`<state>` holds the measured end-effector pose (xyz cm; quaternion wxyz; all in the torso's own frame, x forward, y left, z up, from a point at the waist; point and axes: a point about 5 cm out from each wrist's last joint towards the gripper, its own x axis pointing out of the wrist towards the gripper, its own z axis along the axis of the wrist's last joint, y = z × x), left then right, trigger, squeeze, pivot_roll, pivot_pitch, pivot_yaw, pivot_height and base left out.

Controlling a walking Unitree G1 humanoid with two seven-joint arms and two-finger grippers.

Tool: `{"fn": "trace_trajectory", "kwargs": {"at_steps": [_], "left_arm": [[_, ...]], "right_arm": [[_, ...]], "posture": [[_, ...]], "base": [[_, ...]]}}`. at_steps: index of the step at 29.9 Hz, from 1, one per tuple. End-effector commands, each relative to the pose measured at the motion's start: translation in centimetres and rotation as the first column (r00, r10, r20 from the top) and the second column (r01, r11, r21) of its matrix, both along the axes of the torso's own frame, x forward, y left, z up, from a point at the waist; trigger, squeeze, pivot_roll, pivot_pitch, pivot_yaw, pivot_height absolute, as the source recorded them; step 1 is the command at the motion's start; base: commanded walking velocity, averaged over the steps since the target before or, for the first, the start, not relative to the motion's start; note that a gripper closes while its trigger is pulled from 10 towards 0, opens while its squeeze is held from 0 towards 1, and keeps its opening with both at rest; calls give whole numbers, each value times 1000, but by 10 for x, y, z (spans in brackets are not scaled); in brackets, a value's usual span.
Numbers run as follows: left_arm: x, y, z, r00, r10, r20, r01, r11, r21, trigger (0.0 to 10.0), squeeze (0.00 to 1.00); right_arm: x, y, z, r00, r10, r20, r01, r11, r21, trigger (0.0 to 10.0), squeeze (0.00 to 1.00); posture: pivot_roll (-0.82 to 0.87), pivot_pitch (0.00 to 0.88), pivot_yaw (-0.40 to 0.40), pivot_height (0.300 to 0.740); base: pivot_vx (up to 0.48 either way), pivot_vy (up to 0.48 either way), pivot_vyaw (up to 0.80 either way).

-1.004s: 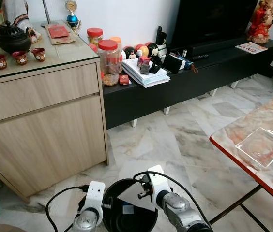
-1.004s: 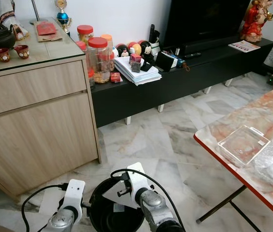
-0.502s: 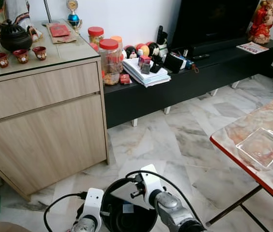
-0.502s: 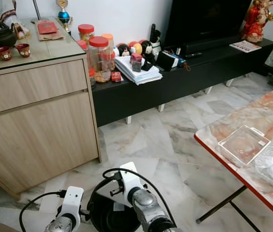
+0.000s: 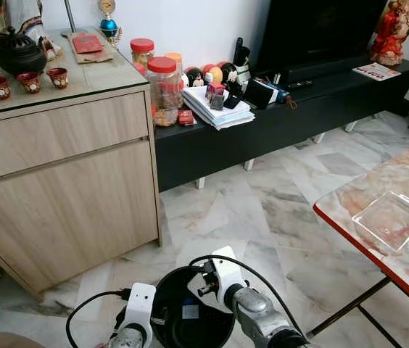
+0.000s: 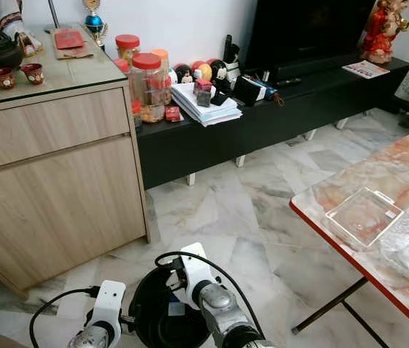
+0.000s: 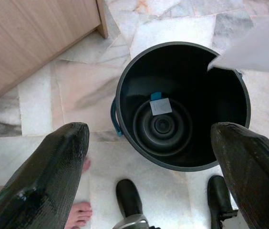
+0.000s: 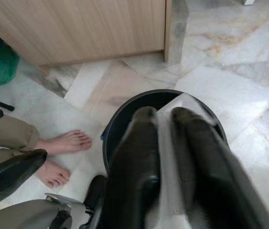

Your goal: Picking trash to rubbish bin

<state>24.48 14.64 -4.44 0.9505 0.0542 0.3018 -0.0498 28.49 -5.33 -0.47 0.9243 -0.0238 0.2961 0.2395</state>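
A white sheet of paper (image 8: 170, 157) is gripped by the right pincer (image 8: 165, 143) over the black rubbish bin (image 7: 182, 105). The left pincer (image 7: 149, 152) is held released above the bin.

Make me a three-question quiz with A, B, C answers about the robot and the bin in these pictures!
1. Where is the white paper?
A. on the marble table
B. between the right gripper's fingers, over the bin
C. on the cabinet

2. What colour is the rubbish bin?
A. black
B. red
C. yellow

3. How are the left gripper's fingers?
A. shut on a cup
B. shut on the paper
C. open, holding nothing

Answers:
1 B: the right gripper pinches the paper above the bin's rim.
2 A: its wall and inside are black.
3 C: the left gripper has its fingers spread wide over the bin.
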Motion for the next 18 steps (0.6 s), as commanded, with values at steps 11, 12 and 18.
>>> {"fn": "trace_trajectory", "kwargs": {"at_steps": [11, 12, 18], "left_arm": [[-5, 1, -3, 1000, 3, -6, -3, 1000, -5, 10000, 0], [-5, 1, -3, 1000, 3, -6, -3, 1000, -5, 10000, 0], [-5, 2, -3, 1000, 4, -3, -4, 1000, -3, 10000, 0]], "right_arm": [[0, -5, -2, 1000, -26, -3, 26, 1000, -10, 10000, 110], [0, -6, -2, 1000, -30, -2, 30, 1000, -11, 10000, 0], [-1, -28, -6, 995, -97, 25, 97, 995, -2, 10000, 0]], "posture": [[127, 103, -110, 740], [127, 103, -110, 740], [128, 112, -109, 740]], "base": [[0, 0, 0], [0, 0, 0], [0, 0, 0]]}}
